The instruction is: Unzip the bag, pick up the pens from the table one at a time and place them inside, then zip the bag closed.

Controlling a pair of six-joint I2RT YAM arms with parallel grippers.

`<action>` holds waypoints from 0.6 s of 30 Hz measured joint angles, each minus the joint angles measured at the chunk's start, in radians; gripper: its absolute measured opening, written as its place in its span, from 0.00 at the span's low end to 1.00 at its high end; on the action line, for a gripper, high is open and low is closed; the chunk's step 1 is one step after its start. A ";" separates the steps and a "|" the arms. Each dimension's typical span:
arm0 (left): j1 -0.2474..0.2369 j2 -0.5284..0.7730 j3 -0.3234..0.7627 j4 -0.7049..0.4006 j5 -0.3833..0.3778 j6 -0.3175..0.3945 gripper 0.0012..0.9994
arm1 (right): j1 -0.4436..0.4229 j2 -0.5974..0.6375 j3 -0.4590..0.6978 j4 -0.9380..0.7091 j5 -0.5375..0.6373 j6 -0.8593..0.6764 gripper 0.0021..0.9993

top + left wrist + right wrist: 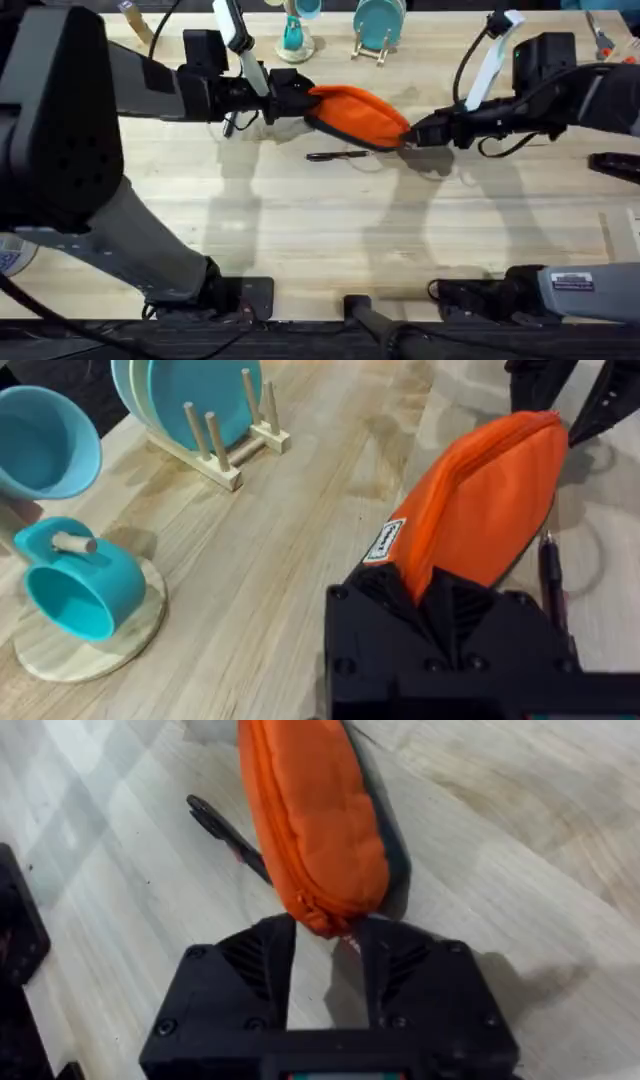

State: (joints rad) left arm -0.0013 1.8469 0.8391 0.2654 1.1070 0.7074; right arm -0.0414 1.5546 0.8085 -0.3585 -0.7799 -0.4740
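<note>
The orange bag (pixel 357 114) is held up above the table (pixel 320 230) at mid-back, zipper closed along its top seam (pixel 480 455). My left gripper (pixel 297 101) is shut on the bag's left end, the fabric pinched between its black fingers (pixel 385 595). At the bag's right end (pixel 325 915), my right gripper (pixel 412 134) is closing on the tip of the bag, its fingers still partly open. One black pen (pixel 336 155) with a reddish part lies on the wood just in front of the bag, also seen beside it as a dark pen (pixel 549 575) (pixel 218 823).
A wooden stand with teal cups (pixel 297 30) (pixel 80 585) and a rack of teal plates (pixel 379 25) (pixel 200 405) stand behind the bag. A dark object (pixel 615 165) lies at the right edge. The broad front half of the tabletop is bare wood.
</note>
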 joint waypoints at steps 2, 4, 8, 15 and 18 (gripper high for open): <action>0.000 0.000 0.000 0.000 0.000 0.000 0.04 | 0.001 0.015 0.000 0.004 -0.001 0.007 0.42; 0.000 0.000 0.000 0.000 0.000 0.000 0.04 | 0.007 0.035 0.000 0.007 0.000 0.011 0.41; 0.000 0.000 0.000 0.000 0.000 0.000 0.04 | 0.026 0.079 0.000 0.033 0.000 0.019 0.26; 0.000 0.000 0.000 0.000 0.000 0.000 0.04 | 0.033 0.095 0.000 0.050 -0.003 0.049 0.19; 0.000 0.000 0.000 0.000 0.000 0.000 0.04 | 0.035 0.095 0.000 0.051 -0.004 0.063 0.15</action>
State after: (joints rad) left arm -0.0013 1.8469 0.8391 0.2657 1.1072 0.7074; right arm -0.0067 1.6497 0.8085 -0.3073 -0.7841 -0.4111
